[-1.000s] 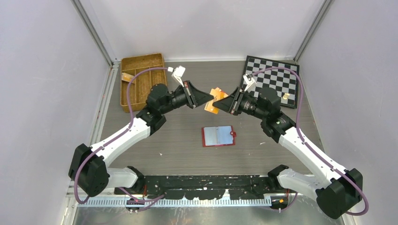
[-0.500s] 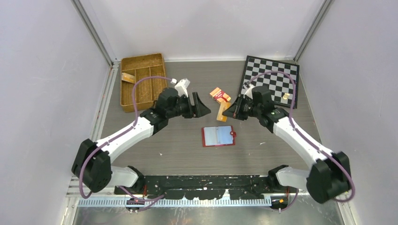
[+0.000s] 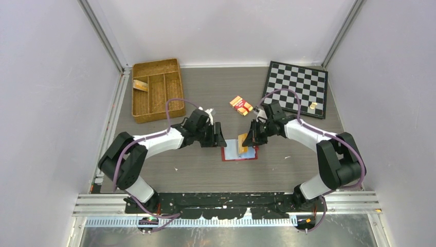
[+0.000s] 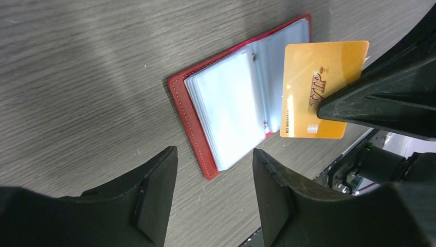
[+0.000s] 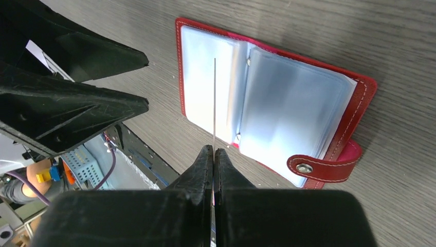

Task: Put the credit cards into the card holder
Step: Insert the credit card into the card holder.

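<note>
Right claw (image 5: pixel 213 151) pinches one credit card (image 4: pixel 308 77) over one card holder (image 4: pixel 226 108).

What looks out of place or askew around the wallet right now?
Nothing stands out. The dark-red leather card holder lies open and flat, clear sleeves up. The right gripper pinches a gold VIP card upright over it; the left gripper is open beside it.

Bright, even light, soft shadows; sharp wrist views, sheen on the card holder (image 5: pixel 267 92).
</note>
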`<state>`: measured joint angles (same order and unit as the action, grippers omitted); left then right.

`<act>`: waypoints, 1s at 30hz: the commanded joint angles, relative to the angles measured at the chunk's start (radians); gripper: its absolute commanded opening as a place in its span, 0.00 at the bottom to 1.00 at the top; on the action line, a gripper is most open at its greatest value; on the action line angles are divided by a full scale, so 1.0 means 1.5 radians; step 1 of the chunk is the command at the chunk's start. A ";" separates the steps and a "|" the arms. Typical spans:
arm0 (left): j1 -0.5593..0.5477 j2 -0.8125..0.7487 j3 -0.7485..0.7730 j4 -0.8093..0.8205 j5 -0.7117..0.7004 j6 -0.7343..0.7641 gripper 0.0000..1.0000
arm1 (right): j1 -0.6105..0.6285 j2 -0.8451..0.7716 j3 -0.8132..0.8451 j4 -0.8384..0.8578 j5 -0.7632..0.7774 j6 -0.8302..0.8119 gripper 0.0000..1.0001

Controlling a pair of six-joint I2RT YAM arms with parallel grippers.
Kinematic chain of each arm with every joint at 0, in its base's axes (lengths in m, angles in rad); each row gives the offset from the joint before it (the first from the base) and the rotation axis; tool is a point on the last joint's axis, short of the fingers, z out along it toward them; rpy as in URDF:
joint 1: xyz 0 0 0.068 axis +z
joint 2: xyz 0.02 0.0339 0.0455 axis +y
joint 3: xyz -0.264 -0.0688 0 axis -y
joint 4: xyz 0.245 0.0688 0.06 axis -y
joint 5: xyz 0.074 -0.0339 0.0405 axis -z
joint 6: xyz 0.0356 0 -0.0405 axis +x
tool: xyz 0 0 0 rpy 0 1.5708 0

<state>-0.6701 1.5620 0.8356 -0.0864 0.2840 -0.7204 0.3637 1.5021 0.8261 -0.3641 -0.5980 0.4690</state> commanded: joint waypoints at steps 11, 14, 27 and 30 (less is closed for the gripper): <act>-0.017 0.060 0.024 0.008 -0.007 0.019 0.52 | 0.011 0.055 -0.008 0.023 -0.030 -0.044 0.00; -0.018 0.063 0.024 0.007 -0.010 0.020 0.51 | 0.014 0.063 -0.009 0.025 -0.030 -0.045 0.00; -0.022 0.080 0.026 0.004 -0.016 0.035 0.45 | 0.018 0.090 -0.015 0.050 -0.037 -0.043 0.01; -0.022 0.087 0.026 0.003 -0.019 0.036 0.42 | 0.017 0.099 -0.016 0.057 -0.039 -0.041 0.00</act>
<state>-0.6945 1.6699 0.8494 -0.0860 0.2790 -0.6937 0.3843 1.6367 0.8131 -0.3210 -0.6392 0.4171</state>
